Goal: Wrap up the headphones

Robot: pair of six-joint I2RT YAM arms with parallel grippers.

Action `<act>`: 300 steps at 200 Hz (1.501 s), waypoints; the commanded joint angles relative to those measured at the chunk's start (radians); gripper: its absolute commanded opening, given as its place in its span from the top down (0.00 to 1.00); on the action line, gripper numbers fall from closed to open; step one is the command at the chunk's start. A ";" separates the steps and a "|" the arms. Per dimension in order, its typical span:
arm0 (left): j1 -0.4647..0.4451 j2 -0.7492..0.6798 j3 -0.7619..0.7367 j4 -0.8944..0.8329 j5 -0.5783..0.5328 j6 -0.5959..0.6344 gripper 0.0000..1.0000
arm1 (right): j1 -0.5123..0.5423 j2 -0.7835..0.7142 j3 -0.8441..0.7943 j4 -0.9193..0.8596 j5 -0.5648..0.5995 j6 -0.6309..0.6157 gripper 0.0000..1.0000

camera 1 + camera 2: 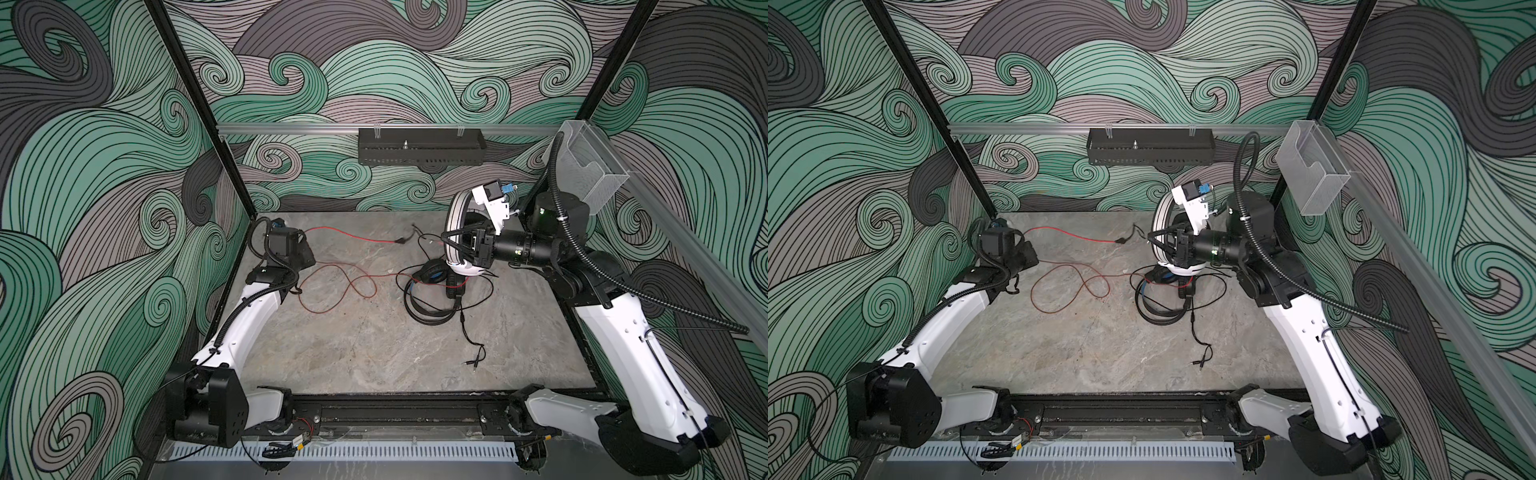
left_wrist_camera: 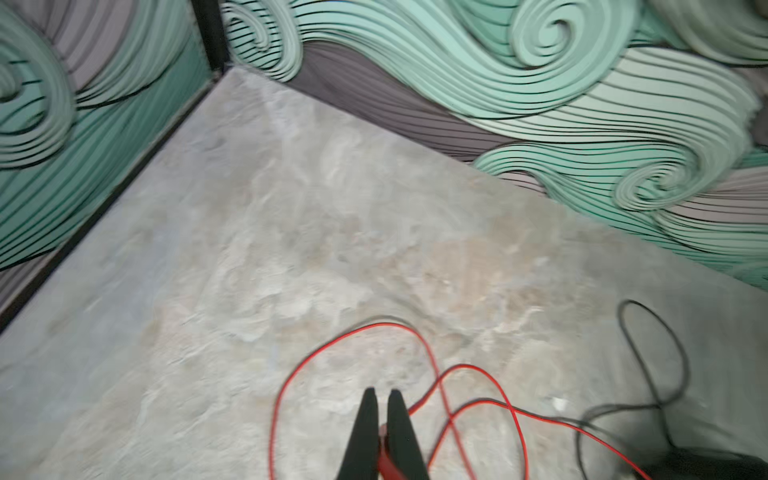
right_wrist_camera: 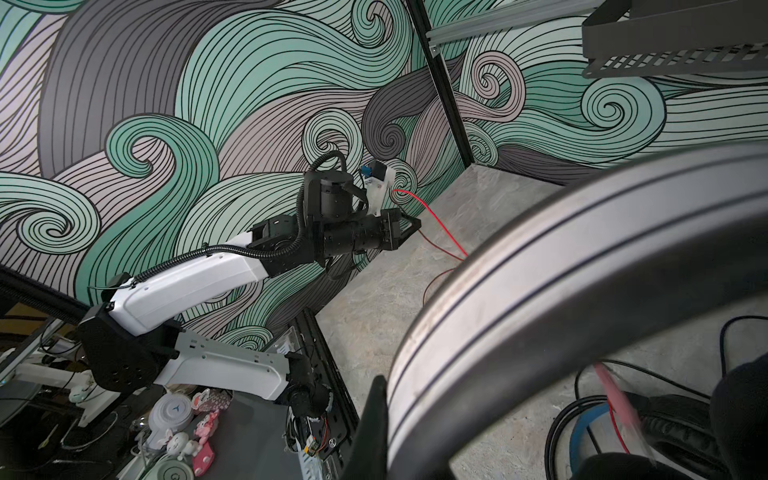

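White plastic over-ear headset with black ear pads just right of centre, held up on edge above the grey marbled counter, band arching upward, lower cup hanging just over the second set. Right pincer closed on the headband, black fingers astride it from both sides; same grip plain in both top views. One finger pressed against the band's edge in the right wrist view.

Thin red cord running from that headset leftward over the counter in loose crossing loops, then up to the far left. Left pincer shut tight there, red cord nipped between the two narrow black fingers, tips almost meeting.

Black over-ear headset with blue accents flat on the counter, right of centre, directly beneath and slightly nearer than the white one; touching or apart, impossible to tell. Black cord sprawled in slack loops beside it, one strand trailing nearward and ending in small plugs loose on the counter.
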 commanded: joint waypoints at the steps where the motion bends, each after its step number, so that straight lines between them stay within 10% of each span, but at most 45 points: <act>1: 0.017 0.021 0.013 -0.051 -0.031 -0.008 1.00 | -0.001 -0.026 0.038 0.051 0.007 -0.046 1.00; 55: -0.079 0.140 0.113 -0.093 0.312 0.096 1.00 | -0.001 -0.022 0.010 0.056 0.028 -0.046 1.00; 65: -0.111 0.138 0.116 -0.121 0.287 0.071 0.73 | 0.000 -0.024 -0.001 0.066 0.039 -0.052 1.00; 76: -0.134 0.116 0.114 -0.168 0.242 0.022 0.09 | 0.002 -0.028 -0.022 0.081 0.056 -0.054 1.00; 81: -0.136 0.101 0.110 -0.187 0.242 0.004 0.02 | 0.003 -0.031 -0.036 0.092 0.062 -0.053 1.00; 186: -0.044 -0.344 -0.197 -0.443 0.019 -0.064 0.01 | 0.431 0.356 -0.099 0.042 0.453 -0.035 1.00; 300: 0.088 -0.459 -0.285 -0.425 0.202 -0.090 0.01 | 0.577 0.739 -0.127 0.100 0.390 0.003 0.98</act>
